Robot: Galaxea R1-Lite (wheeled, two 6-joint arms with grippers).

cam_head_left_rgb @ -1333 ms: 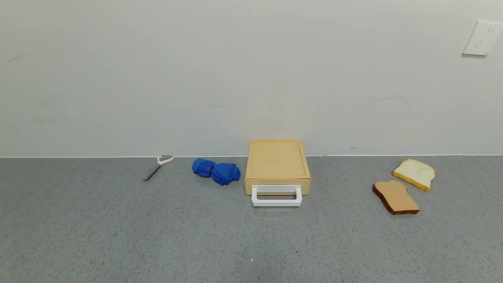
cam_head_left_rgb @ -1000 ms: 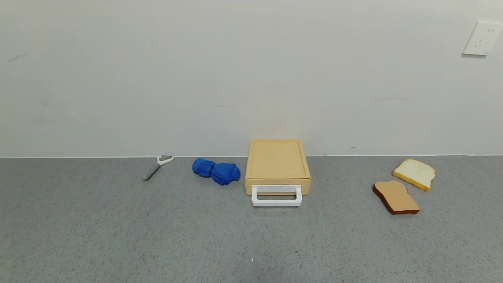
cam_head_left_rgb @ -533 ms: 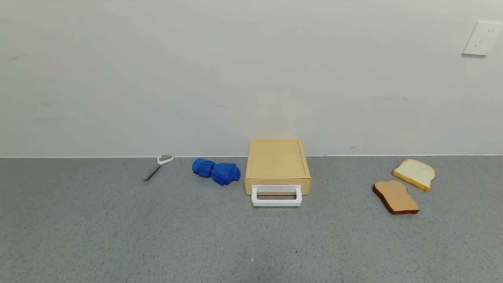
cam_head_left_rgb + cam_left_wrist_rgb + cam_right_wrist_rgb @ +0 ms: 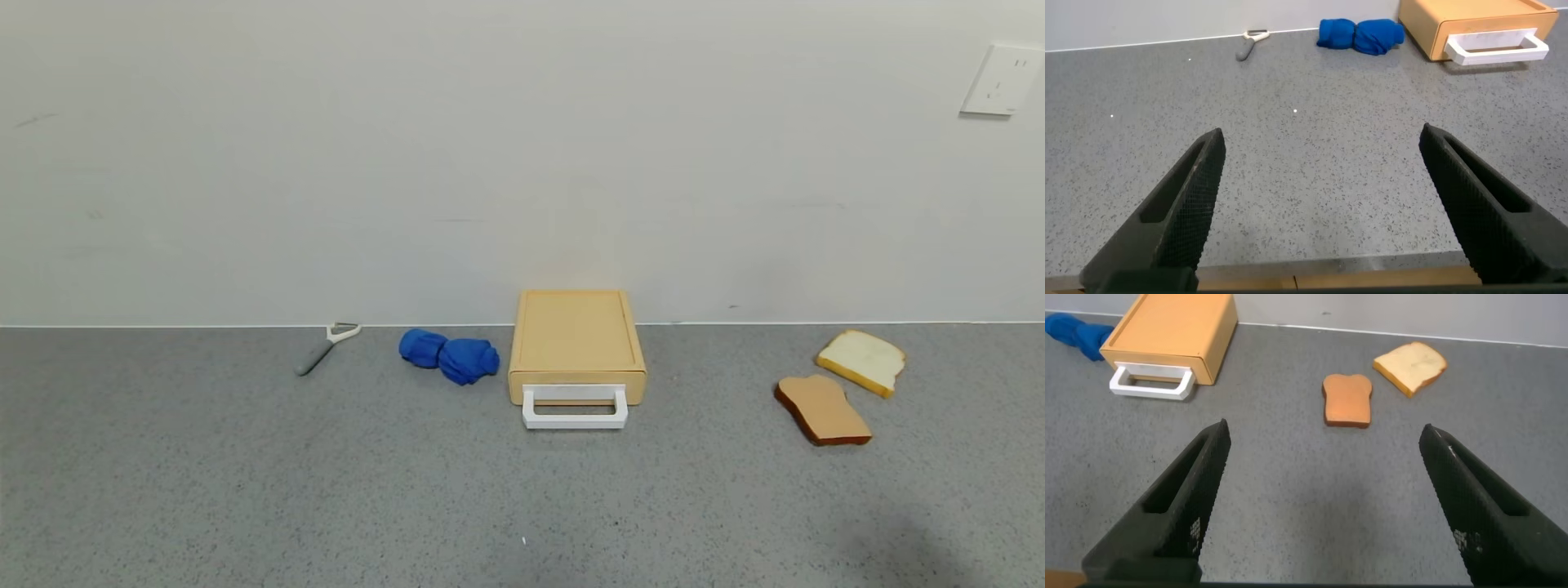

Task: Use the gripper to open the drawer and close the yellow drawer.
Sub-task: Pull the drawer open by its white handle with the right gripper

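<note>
Left claw [image 4: 1319, 208] and right claw [image 4: 1323, 506] both gape wide, seemingly hovering low.

counter [image 4: 245, 490] grey, speckled | drawer [image 4: 575, 339] pale yellow-orange, handle [image 4: 575, 408] white | cloth [image 4: 449, 356] bright blue | peeler [image 4: 325, 346] grey and white | toast [image 4: 821, 410] tan, brown crust | bread [image 4: 861, 361] white, yellow crust | my left tool [image 4: 1323, 212] black, ribbed | my right tool [image 4: 1323, 506] black

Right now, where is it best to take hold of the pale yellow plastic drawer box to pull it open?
Probably at the white rectangular loop handle on the pale yellow plastic drawer box. Come from the front, the robot's side: the handle sticks out there, flat over the grey speckled counter, with a gap for a fingertip.
</note>
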